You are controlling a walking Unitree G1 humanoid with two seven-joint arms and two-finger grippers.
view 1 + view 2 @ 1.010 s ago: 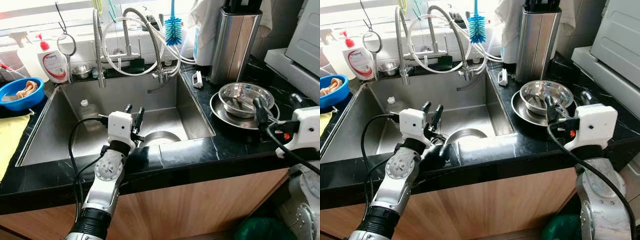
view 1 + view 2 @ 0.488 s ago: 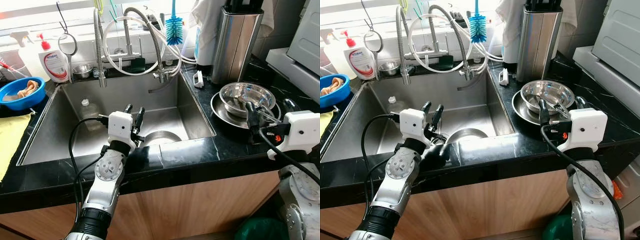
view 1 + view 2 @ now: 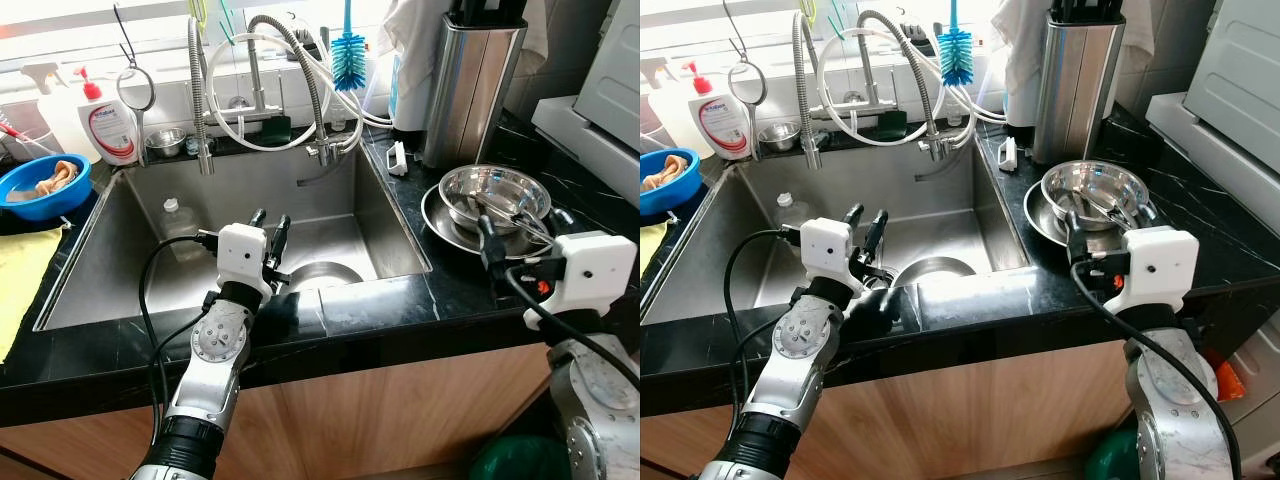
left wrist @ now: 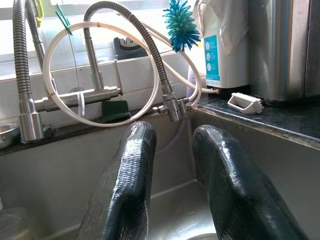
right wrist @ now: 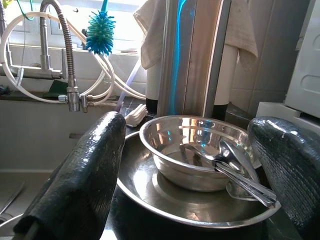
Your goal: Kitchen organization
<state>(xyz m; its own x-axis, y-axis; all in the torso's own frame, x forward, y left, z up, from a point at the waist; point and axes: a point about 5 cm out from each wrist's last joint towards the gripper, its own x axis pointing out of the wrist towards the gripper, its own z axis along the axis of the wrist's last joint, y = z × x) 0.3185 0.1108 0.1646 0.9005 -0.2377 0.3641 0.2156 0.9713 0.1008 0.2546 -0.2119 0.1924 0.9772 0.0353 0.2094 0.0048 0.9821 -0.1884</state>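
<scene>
Facing the steel bowl (image 5: 200,150), seemingly untouched, wide-parted right gripper (image 5: 192,165) jaws.

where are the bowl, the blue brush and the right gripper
bowl (image 3: 1095,188), right eye view, inner wall
blue brush (image 3: 347,58), left eye view, bristle head
right gripper (image 5: 192,175), right wrist view, midway between fingertips

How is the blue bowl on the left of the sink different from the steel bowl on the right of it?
The blue bowl is blue and opaque; the steel bowl is shiny bare metal. The blue bowl holds something pale orange, the steel bowl holds metal spoons. The blue bowl rests beside a yellow cloth; the steel bowl stands in a metal plate. Both sit upright on the black counter.
</scene>
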